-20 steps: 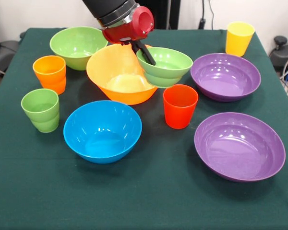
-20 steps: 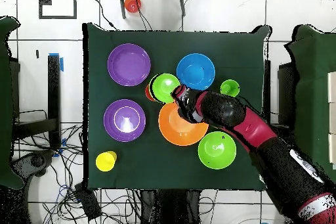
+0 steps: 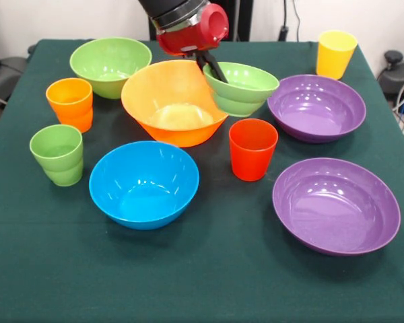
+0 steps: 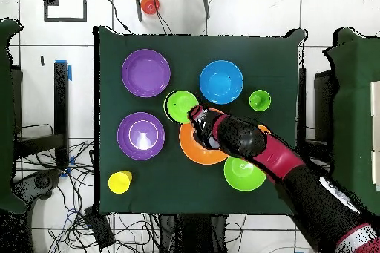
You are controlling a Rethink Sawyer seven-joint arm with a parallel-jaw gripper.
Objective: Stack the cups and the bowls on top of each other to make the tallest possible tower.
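Note:
My gripper (image 3: 213, 68) is shut on the left rim of the small light-green bowl (image 3: 241, 87) and holds it tilted in the air, beside the right rim of the large orange bowl (image 3: 172, 101). In the overhead view the gripper (image 4: 195, 113) holds this bowl (image 4: 180, 106) next to the orange bowl (image 4: 194, 150). On the table stand the blue bowl (image 3: 143, 183), the medium green bowl (image 3: 110, 64) and two purple bowls (image 3: 316, 106) (image 3: 335, 204). The cups stand apart: orange (image 3: 70, 103), light green (image 3: 56, 153), red (image 3: 252, 149), yellow (image 3: 335, 52). No bowls are nested.
The green cloth table (image 3: 202, 282) has open room along its front edge. In the overhead view my arm (image 4: 297, 179) crosses the orange bowl and part of the medium green bowl (image 4: 245, 174). Cables and chairs lie round the table.
The gripper has carried the small light-green bowl a little right in the front view, away from the orange bowl's middle, toward the far purple bowl.

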